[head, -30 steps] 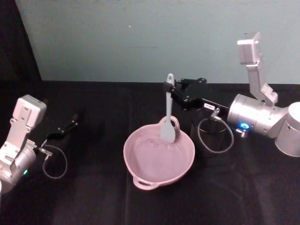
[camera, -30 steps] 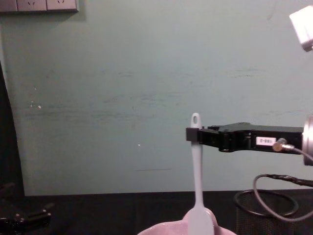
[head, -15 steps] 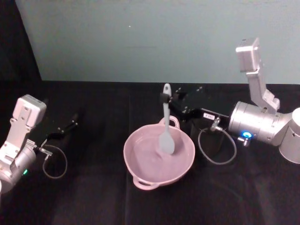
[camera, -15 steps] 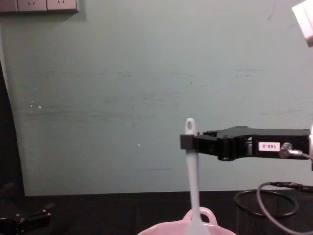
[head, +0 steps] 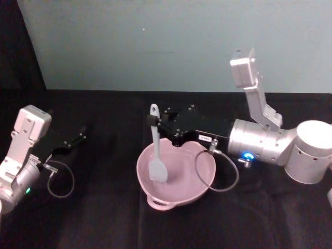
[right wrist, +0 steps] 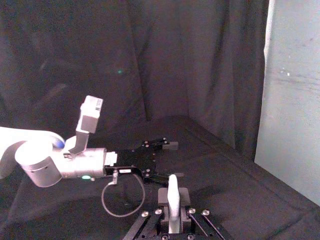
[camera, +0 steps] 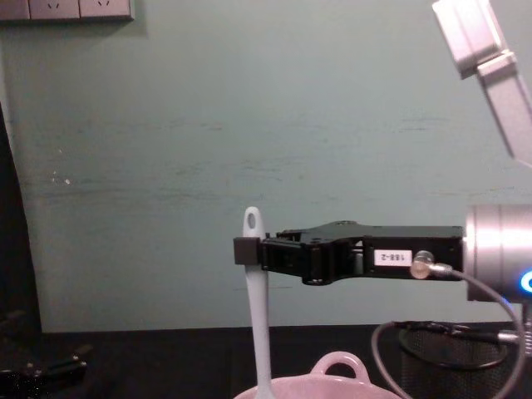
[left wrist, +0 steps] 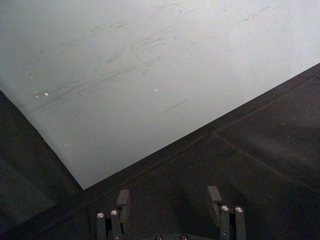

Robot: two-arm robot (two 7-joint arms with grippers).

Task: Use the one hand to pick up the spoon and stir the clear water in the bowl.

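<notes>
The right gripper (head: 153, 121) reaches out level above the bowl (head: 139, 168), with its fingers clenched on the spoon (head: 155, 148) near the top of the handle, just under the oval hole. The spoon hangs almost upright from that hold, with the hole end poking above the fingers and the rest of the handle running down into the bowl. Its blade sits low inside the bowl's left half. In the chest view the spoon (camera: 259, 332) drops in front of the bowl's (camera: 332, 391) far rim, left of the loop handle; whether the blade touches the bottom cannot be told. The right wrist view looks along the fingers (right wrist: 164, 196), which press the white handle (right wrist: 173, 192) from both sides.

A second ago the spoon hung over the bowl's far right edge, beside the loop handle, with its blade about level with the rim. Half a second ago the blade had come down into the bowl's right part. Now gripper and spoon have crossed to the bowl's left side, and the silver wrist has drawn up to the bowl's right rim.

The left gripper (head: 78, 139) lies on the black bench (head: 104, 218) well left of the bowl, where it was before, its fingers (left wrist: 122, 200) released and spread with nothing between them.
</notes>
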